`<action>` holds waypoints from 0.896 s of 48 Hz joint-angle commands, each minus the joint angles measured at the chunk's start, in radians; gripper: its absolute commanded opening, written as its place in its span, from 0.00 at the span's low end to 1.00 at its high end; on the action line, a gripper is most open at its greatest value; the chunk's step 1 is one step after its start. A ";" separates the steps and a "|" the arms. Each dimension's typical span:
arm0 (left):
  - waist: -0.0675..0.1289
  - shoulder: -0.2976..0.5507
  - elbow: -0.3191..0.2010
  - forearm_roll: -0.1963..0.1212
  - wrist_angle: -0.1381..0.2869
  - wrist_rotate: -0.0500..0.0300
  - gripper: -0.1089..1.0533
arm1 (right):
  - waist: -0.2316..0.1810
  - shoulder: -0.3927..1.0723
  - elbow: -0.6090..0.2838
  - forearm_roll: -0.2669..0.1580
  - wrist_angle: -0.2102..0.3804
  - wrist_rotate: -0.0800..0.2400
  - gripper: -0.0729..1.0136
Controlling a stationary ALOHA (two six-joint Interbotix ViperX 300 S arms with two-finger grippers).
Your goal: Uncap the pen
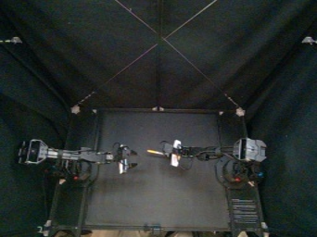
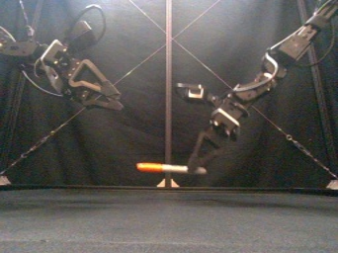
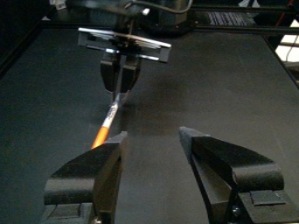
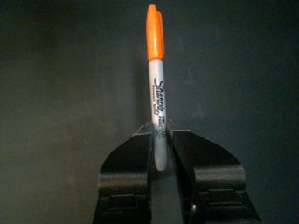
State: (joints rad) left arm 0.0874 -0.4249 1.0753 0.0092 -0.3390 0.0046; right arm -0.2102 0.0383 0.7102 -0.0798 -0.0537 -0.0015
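One pen [image 2: 172, 168] is the whole job. It hangs level just above the counter [image 2: 169, 219] near its middle, with the orange cap [image 2: 152, 167] pointing left. The right end of its pale barrel is clamped in the right gripper [image 2: 200, 168]. The left gripper [image 3: 152, 138] has its jaws apart, higher and off to the left, clear of the cap. To do the step well, I'd lower it in line with the pen, close squarely on the cap alone, then pull straight left against a firm right grip. Both arms slope in from the sides, the right angled steeply down.
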 commanded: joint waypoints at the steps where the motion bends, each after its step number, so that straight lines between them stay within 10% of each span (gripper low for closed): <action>1: 0.002 0.000 -0.038 -0.017 -0.009 -0.0015 0.83 | 0.023 -0.094 -0.043 -0.014 -0.006 0.003 0.51; 43: 0.031 0.052 -0.057 -0.077 -0.041 0.0000 0.82 | 0.103 -0.152 -0.112 -0.075 -0.012 0.000 0.51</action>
State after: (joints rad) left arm 0.1150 -0.3774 1.0492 -0.0644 -0.3682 0.0046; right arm -0.1135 -0.0706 0.6274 -0.1488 -0.0568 -0.0031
